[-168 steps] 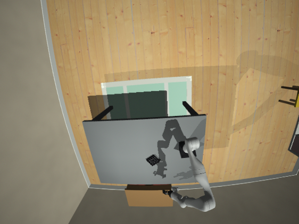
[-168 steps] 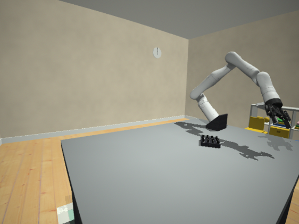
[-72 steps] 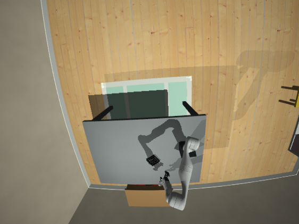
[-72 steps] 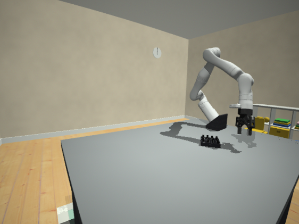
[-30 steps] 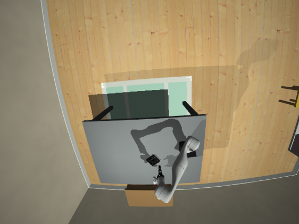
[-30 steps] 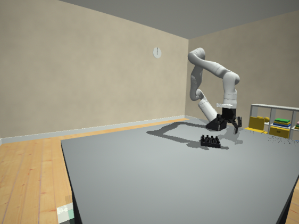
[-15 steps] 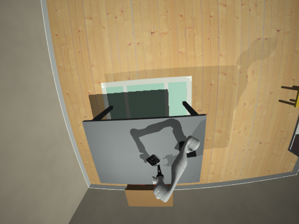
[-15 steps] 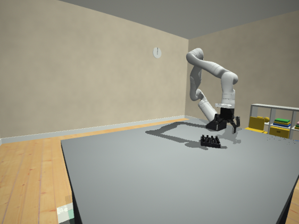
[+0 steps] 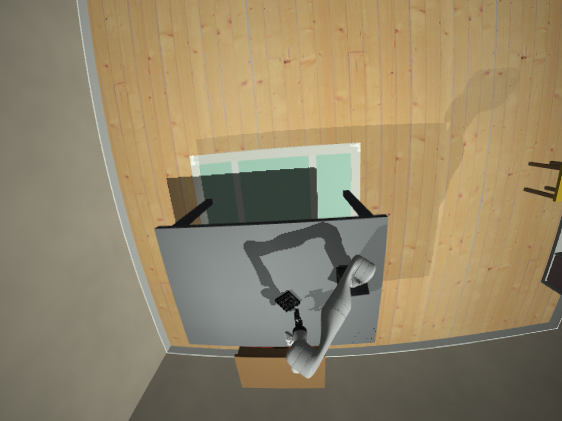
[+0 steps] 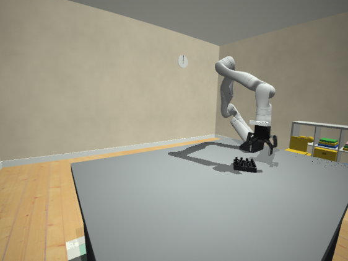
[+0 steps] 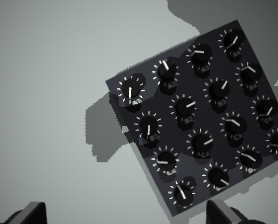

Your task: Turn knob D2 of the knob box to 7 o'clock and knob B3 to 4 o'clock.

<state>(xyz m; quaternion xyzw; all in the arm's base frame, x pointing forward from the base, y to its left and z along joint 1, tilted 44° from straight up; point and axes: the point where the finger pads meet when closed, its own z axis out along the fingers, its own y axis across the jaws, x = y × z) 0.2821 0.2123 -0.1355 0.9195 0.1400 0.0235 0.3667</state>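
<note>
The knob box (image 11: 200, 122) is a small black square box with several black knobs, each with a white line and a ring of marks. In the wrist view it lies turned at an angle, at the right, partly cut off by the frame's edge. It stands on the grey table in the top view (image 9: 288, 301) and the exterior view (image 10: 245, 164). My gripper (image 10: 262, 147) hangs open and empty above the table, just beside and above the box. Its two fingertips show at the bottom of the wrist view (image 11: 127, 216). The printed names are too small to read.
The arm's base (image 9: 352, 278) sits on the table near the right edge. A white shelf (image 10: 322, 144) with yellow bins and coloured things stands beyond the table. A brown box (image 9: 280, 368) lies by the table's near edge.
</note>
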